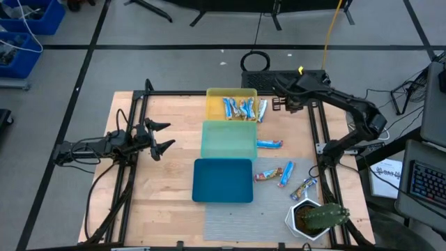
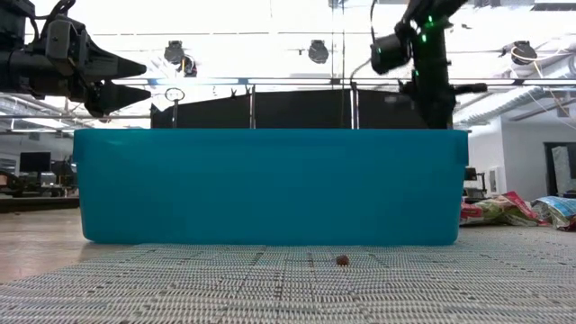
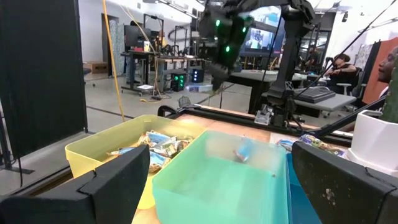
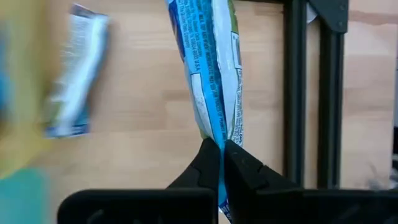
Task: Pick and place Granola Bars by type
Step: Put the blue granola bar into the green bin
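- The granola bar (image 4: 211, 74) we care about now is pinched by its wrapper end in our right hand (image 4: 219, 163); the fingers are closed tight on the crimped foil and the bar's length runs out ahead of them, above bare wood.
- Just off to one side of that hand lies another bar (image 1: 262, 110), touching the outer wall of the yellow tray (image 1: 213, 93). Inside that tray several blue-and-silver bars (image 1: 239, 108) are already heaped.
- Beyond the yellow tray from the right hand come the green tray (image 1: 209, 143), which is empty, and then the blue tray (image 1: 221, 181).
- Well away from the right hand, loose bars wait on the surface (image 1: 174, 111): one (image 1: 270, 144) beside the green tray, two (image 1: 277, 173) near the blue tray, and one (image 1: 304, 187) by the potted plant (image 1: 315, 217).
- We judge the step in hand to be carrying the held bar to the tray that matches its type. The grip is only on the wrapper tip, so we should move smoothly, avoid swinging, and open only once the bar is fully past the tray's rim.
- We should approach from above the wall, so the dangling end does not catch on it or nudge the bar lying outside.
- Our left hand (image 1: 164, 136) hovers with fingers spread and holding nothing, well apart across the trays.
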You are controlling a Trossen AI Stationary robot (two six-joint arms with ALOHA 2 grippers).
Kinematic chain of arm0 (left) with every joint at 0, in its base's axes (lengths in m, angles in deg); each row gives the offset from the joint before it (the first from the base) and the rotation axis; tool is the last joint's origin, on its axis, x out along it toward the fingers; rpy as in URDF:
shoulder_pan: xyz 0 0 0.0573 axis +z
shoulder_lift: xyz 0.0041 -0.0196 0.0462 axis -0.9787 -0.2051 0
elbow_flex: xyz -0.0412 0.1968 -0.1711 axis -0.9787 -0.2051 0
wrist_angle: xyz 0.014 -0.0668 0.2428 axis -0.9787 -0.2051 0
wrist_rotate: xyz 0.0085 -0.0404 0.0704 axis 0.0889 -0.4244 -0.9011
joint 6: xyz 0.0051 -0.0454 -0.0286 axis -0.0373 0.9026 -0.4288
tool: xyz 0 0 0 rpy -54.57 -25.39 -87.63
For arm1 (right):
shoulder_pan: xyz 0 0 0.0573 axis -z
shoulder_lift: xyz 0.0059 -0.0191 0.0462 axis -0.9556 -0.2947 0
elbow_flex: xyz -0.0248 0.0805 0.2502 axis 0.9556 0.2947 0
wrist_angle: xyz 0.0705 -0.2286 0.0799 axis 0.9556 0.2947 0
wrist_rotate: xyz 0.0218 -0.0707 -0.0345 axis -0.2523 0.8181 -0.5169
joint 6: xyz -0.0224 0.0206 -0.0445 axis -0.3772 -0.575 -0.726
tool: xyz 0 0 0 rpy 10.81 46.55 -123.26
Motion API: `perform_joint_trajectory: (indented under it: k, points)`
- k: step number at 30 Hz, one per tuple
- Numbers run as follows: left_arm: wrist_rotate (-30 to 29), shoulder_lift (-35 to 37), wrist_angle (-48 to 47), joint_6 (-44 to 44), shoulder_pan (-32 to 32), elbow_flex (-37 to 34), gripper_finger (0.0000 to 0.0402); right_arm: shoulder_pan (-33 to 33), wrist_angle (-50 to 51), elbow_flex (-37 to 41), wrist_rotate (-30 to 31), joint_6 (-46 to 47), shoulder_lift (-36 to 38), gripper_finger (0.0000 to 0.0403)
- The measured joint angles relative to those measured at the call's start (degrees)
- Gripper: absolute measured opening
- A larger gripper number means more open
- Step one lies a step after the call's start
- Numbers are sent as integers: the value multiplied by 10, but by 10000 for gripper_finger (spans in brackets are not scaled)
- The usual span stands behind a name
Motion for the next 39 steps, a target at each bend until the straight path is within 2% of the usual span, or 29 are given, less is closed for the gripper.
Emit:
perform_joint_trajectory:
  k: [13, 22, 30, 39]
  points:
    - [0, 0, 0, 0, 0, 0, 392, -84, 158, -156, -62, 111, 0, 0]
    - [0, 0, 0, 0, 0, 0, 392, -138, 157, -251, -90, 169, -8, 0]
    - [0, 0, 0, 0, 0, 0, 392, -228, 145, -288, -89, 243, -47, 0]
    - [0, 0, 0, 0, 0, 0, 392, -327, 16, -297, -91, 283, -157, 0]
